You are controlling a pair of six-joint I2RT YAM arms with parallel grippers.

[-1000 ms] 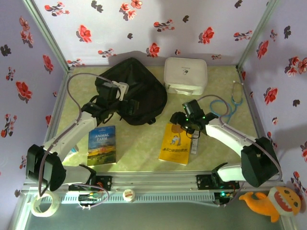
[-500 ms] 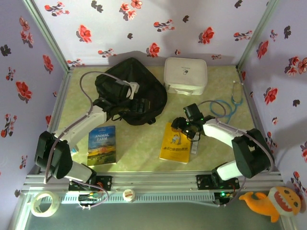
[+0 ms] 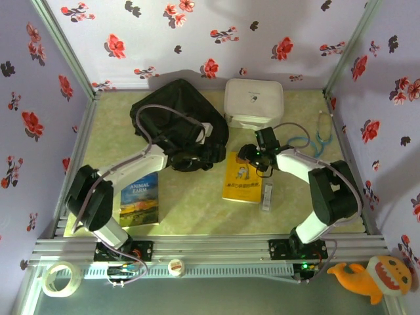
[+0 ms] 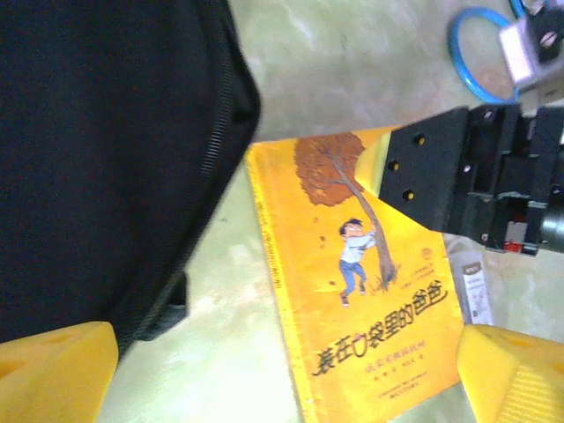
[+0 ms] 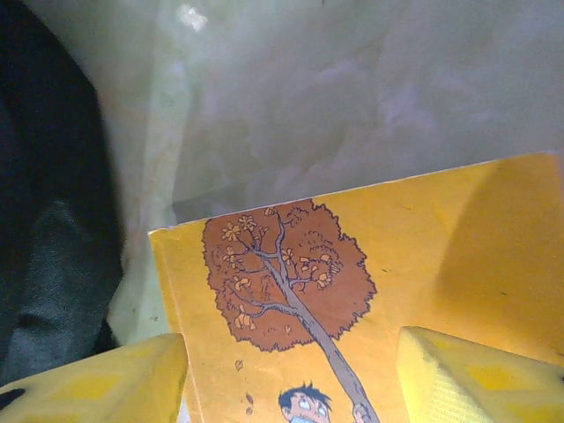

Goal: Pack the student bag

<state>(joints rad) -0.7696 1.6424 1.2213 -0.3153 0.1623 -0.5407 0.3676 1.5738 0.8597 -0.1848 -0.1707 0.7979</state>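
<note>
My left tool (image 4: 282, 374) hangs with its fingers wide apart over the yellow book (image 3: 241, 187), just beside the student bag (image 3: 172, 111), which lies at the desk's (image 3: 190, 203) far side, left of centre. My right tool (image 5: 289, 377) is spread apart too, over the book's far edge.

Three pale lilac walls printed with red and black flowers (image 3: 151, 26) close in the table on its left, far and right edges, and slanting silver metal posts (image 3: 63, 47) join them at the two far corners. The tabletop is a pale yellow-green marbled sheet (image 3: 190, 203), and the right wrist view catches a soft white glare on it. A silver slotted aluminium rail (image 3: 210, 248) runs along the near edge with a dull grey surface (image 3: 216, 295) beyond it, under even light.
</note>
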